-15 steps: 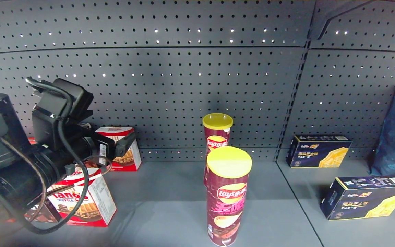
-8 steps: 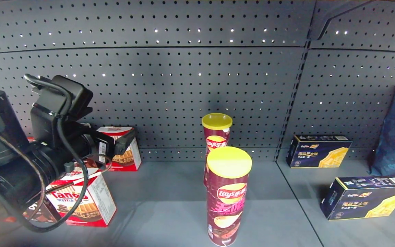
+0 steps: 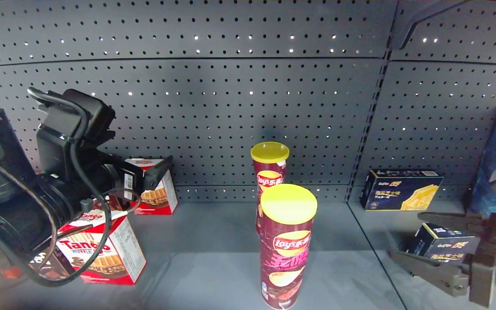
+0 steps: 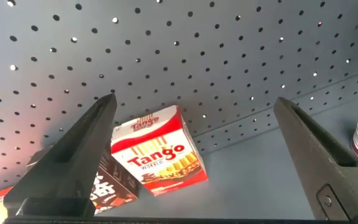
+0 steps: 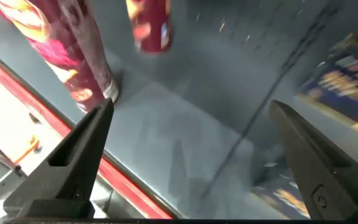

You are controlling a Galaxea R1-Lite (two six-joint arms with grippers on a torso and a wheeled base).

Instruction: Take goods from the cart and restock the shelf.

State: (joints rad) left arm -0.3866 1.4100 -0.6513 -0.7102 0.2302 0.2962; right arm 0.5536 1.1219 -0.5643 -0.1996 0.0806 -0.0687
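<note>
Right jaws have entered at lower right, apart and empty, just over the near blue box (image 3: 437,247) on the shelf (image 3: 213,258). Left jaws are apart and empty by the rear red wafer box (image 3: 162,202), left side. Risk: a careless sweep shoves either box or tips the front chip can (image 3: 288,245).

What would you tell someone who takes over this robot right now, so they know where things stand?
Left gripper: open, empty, held by the red wafer boxes at the shelf's left.
Right gripper: open, empty, low in front of the near dark blue box.
On the shelf: two chip cans upright in the middle, one behind the other; a second dark blue box at the back right.
Done: these goods are shelved.
Left: probably fetch the next item from the cart, since neither gripper carries anything.
</note>
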